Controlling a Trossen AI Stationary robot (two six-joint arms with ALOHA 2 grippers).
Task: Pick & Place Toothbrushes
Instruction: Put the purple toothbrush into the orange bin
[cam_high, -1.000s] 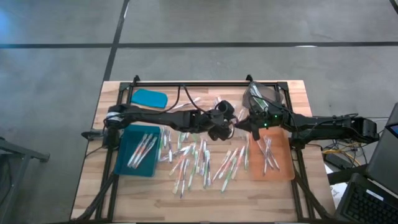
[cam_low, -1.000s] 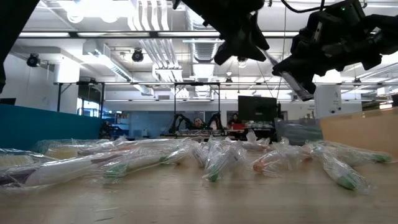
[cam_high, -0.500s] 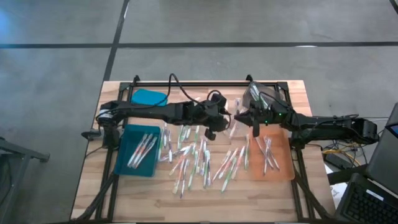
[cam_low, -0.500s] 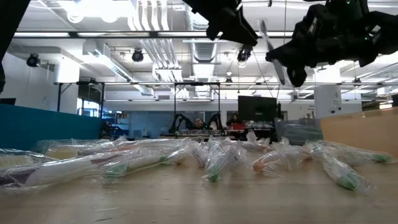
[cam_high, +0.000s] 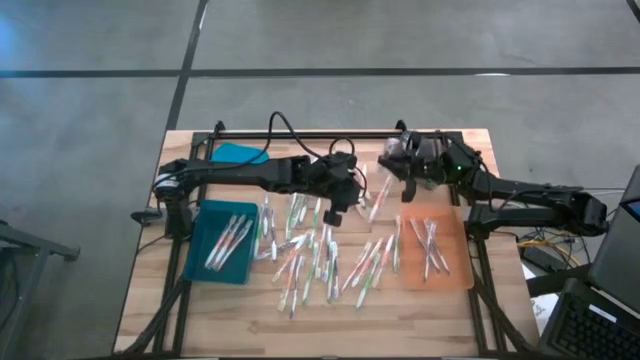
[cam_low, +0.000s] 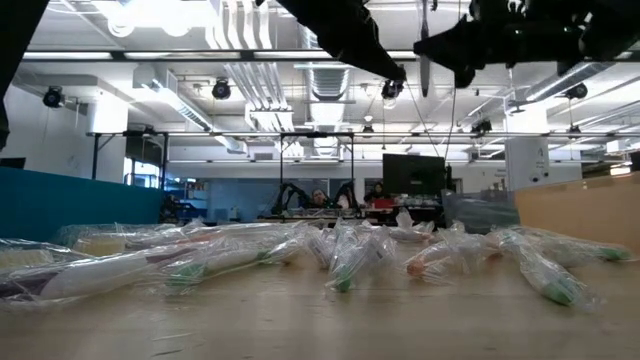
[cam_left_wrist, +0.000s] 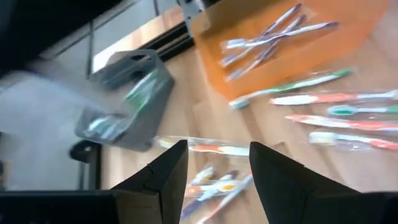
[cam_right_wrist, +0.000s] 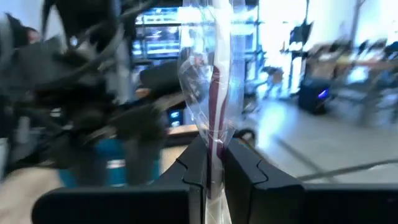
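Observation:
Many wrapped toothbrushes (cam_high: 320, 250) lie loose on the wooden table, also seen in the low view as a pile (cam_low: 340, 255). Several more lie in the teal tray (cam_high: 225, 240) and in the orange tray (cam_high: 435, 250). My right gripper (cam_right_wrist: 213, 168) is raised over the table's far right part (cam_high: 400, 168) and is shut on one wrapped toothbrush (cam_right_wrist: 214, 93) with a dark red handle. My left gripper (cam_left_wrist: 217, 177) is open and holds nothing; it hovers over the middle of the pile (cam_high: 335, 203). My right gripper pinches the wrapped toothbrush between its two fingers at the wrapper's lower part (cam_right_wrist: 214, 142). The toothbrush stands across the fingertips. It is lifted clear of the table and shows nearly upright in the low view (cam_low: 424, 45).
A grey bin (cam_left_wrist: 127, 102) stands at the far right by my right gripper (cam_high: 425, 150). A teal lid (cam_high: 238, 154) lies at the far left. Black cables run along the left arm. The near strip of the table holds nothing.
My right gripper has risen and moved toward the far edge, away from the left gripper, and has turned; its toothbrush has gone from slanted to nearly upright. My left gripper has risen and drawn slightly toward the table's left.

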